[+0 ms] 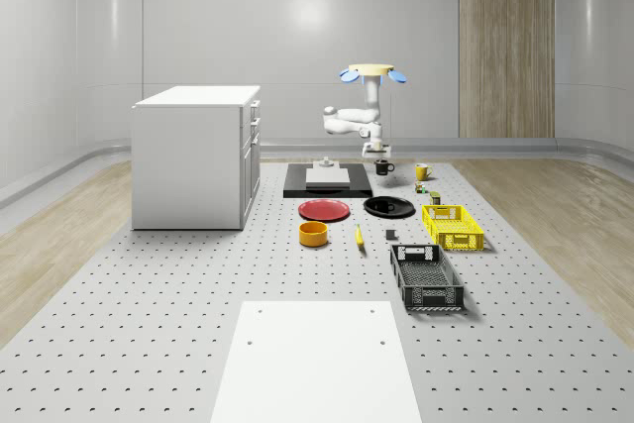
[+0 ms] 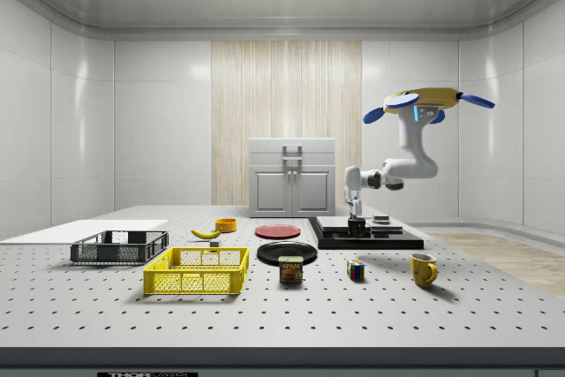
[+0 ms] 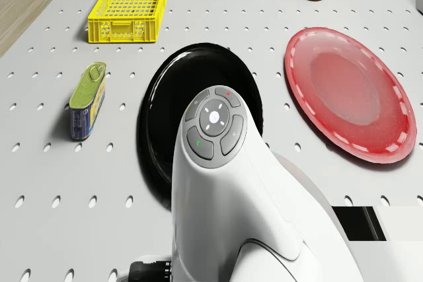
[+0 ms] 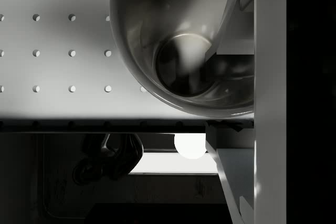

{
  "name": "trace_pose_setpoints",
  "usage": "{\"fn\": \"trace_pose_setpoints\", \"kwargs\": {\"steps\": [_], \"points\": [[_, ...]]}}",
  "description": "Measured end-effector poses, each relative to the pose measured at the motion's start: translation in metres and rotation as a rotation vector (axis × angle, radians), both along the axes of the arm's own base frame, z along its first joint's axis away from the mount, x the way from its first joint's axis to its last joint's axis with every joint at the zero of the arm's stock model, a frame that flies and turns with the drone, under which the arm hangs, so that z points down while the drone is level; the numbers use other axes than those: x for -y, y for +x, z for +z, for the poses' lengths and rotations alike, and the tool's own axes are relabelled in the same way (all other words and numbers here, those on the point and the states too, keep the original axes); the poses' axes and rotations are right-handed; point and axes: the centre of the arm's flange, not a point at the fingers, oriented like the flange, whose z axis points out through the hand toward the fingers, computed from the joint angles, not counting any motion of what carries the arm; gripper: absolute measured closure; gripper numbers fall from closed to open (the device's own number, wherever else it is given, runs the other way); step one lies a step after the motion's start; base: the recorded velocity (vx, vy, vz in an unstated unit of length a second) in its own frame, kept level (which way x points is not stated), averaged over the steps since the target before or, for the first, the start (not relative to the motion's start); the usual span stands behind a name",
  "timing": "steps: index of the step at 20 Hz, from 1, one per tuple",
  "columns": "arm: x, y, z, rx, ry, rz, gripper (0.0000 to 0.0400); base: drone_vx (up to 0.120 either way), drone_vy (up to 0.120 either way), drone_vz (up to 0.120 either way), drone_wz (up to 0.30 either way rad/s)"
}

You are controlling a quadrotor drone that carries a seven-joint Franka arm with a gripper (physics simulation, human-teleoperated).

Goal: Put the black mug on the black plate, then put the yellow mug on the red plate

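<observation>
The black mug is seen directly below the gripper, held in the air above the tabletop beside the black slab. One finger reaches inside the mug, the other is outside the rim; the wall is already clamped. The drone hovers above. If the grip is weak, the mug could be tipped or dropped before the black plate, a little away from the fingers, is reached.

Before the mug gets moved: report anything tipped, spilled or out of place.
Nothing stands out: the can stands upright beside the black plate. The black mug and yellow mug are upright, and nothing is spilled.
</observation>
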Motion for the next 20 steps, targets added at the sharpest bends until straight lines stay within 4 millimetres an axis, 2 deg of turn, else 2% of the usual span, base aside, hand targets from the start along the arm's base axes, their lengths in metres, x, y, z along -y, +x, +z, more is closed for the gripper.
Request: {"fn": "trace_pose_setpoints", "kwargs": {"steps": [20], "points": [[0.0,0.0,0.0,0.0,0.0,0.0,0.029,0.12,0.0,0.0,0.0]]}}
